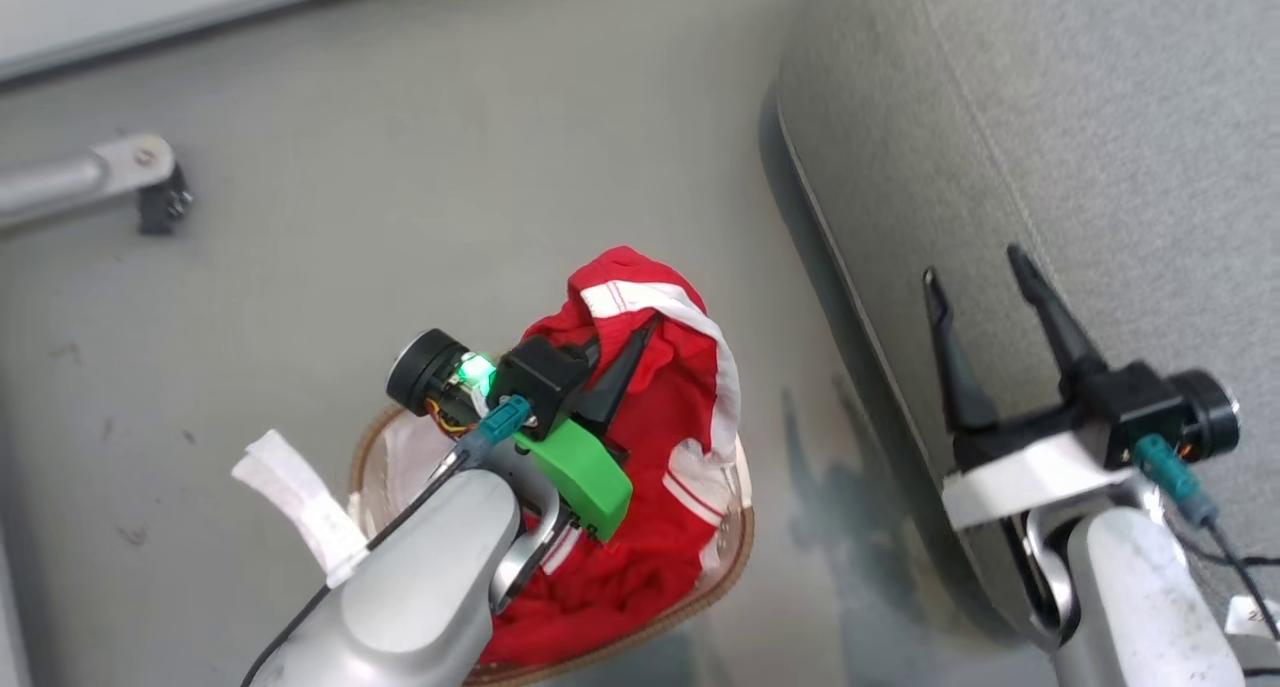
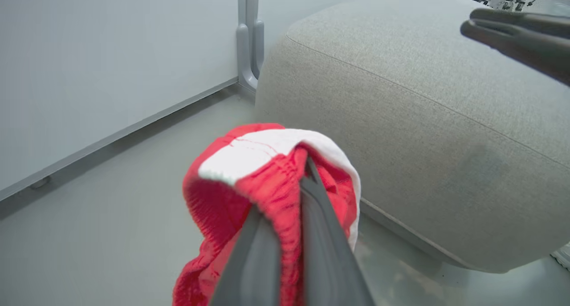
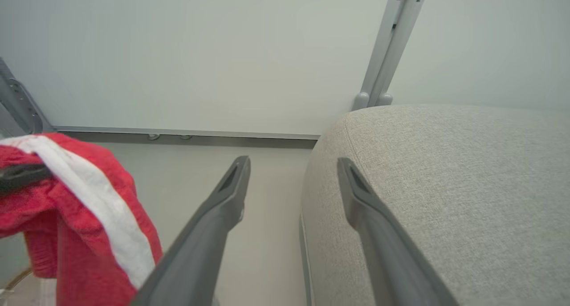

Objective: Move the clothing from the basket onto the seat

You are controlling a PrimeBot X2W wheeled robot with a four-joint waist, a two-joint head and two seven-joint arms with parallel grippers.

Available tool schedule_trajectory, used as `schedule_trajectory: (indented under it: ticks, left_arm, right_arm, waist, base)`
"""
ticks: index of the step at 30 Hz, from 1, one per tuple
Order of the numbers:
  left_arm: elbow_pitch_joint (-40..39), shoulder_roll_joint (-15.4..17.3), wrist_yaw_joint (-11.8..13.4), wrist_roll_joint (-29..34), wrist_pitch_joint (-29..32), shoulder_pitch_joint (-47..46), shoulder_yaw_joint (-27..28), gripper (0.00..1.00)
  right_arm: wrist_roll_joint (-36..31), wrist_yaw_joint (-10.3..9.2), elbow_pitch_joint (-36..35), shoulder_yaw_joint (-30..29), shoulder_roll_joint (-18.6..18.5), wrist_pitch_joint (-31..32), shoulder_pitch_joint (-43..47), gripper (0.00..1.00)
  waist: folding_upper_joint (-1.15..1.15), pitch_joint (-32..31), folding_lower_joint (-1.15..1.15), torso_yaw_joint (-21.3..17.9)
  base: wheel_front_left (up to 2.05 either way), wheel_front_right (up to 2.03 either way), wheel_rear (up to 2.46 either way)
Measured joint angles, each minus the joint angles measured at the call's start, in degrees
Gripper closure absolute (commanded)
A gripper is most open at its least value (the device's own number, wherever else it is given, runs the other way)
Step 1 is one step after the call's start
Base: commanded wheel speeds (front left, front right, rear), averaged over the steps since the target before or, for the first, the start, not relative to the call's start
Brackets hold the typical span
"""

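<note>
Grey floor (image 1: 400, 217) all round, and the basket (image 1: 738, 552) is being parked on it near the side of the seat (image 1: 1100, 117), with a strip of bare floor between them. Red clothing (image 1: 680, 437) is being pinched by the left claw (image 1: 640, 339), fingers being squeezed right together on a fold by the white-striped hem. So the top of the bundle is being held up above the basket while the rest is being left draped down inside it.

The right claw (image 1: 972, 267) is being held wide open with nothing in it, hovering over the seat's edge.

The bit that matters for the next move, by the looks of it: the seat is lying off to the right of the loaded claw, its long edge running away from the robot. The cloth is probably going to need carrying sideways to the right and up over that rounded edge. The seat is being approached more closely by the empty right claw, but the load is being carried by the left one.
</note>
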Motion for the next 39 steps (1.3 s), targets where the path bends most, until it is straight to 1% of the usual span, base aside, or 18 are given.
schedule_trajectory:
  ticks: [4, 10, 18, 24, 28, 31, 34, 39]
  left_arm:
    - [-3.28, 1.31, 0.01, 1.99, 0.0, 1.47, 2.64, 1.0]
    - [-6.11, 3.77, -0.15, 3.59, 0.0, 0.85, 3.81, 1.0]
    - [-8.38, 7.8, -0.34, 4.21, 0.0, -7.93, 3.33, 1.0]
    - [-9.87, 10.24, -0.41, 4.01, -0.03, -14.72, 2.6, 1.0]
    - [-10.55, 11.17, -0.41, 2.9, -0.04, -17.77, 1.42, 1.0]
    - [-11.06, 11.41, -0.41, 2.26, 0.02, -19.31, -0.01, 1.0]
    - [-11.59, 11.69, -0.41, 1.54, 0.42, -20.7, -1.33, 1.0]
    - [-12.18, 11.94, -0.41, 0.41, 0.42, -22.32, -3.05, 1.0]
  right_arm:
    - [-0.24, 0.0, 1.08, 1.43, 0.01, -0.01, 3.4, 0.0]
    - [-0.44, 0.0, 2.52, 3.67, 0.0, 0.0, 6.63, 0.0]
    - [-0.25, 0.0, 2.79, 6.83, -0.01, 0.0, 6.86, 0.0]
    - [-0.38, 0.0, 3.28, 9.75, -0.01, -0.01, 6.36, 0.0]
    - [-0.98, 0.0, 3.83, 11.79, 0.0, 0.0, 4.86, 0.0]
    - [-2.6, 0.0, 4.72, 12.62, -0.01, -0.01, 3.11, 0.0]
    - [-3.96, 0.0, 6.6, 13.99, -0.02, -0.01, 0.94, 0.0]
    - [-6.33, 0.0, 12.66, 16.13, -0.45, -0.01, -3.89, 0.0]
  waist:
    - [0.0, -5.95, 0.0, 1.22]
    - [0.0, -14.26, 0.0, 2.69]
    - [0.0, -22.69, 0.0, 4.11]
    - [0.0, -25.52, 0.0, 4.7]
    - [0.0, -25.81, 0.0, 4.68]
    - [0.0, -25.72, 0.0, 4.79]
    - [0.0, -25.61, 0.0, 5.1]
    - [0.0, -25.58, 0.0, 5.78]
  base:
    - [0.0, 0.0, 0.0]
    - [0.0, 0.0, 0.0]
    - [0.0, 0.0, 0.0]
    - [0.0, 0.0, 0.0]
    - [0.0, 0.0, 0.0]
    - [0.0, 0.0, 0.0]
    - [0.0, 0.0, 0.0]
    - [0.0, 0.0, 0.0]
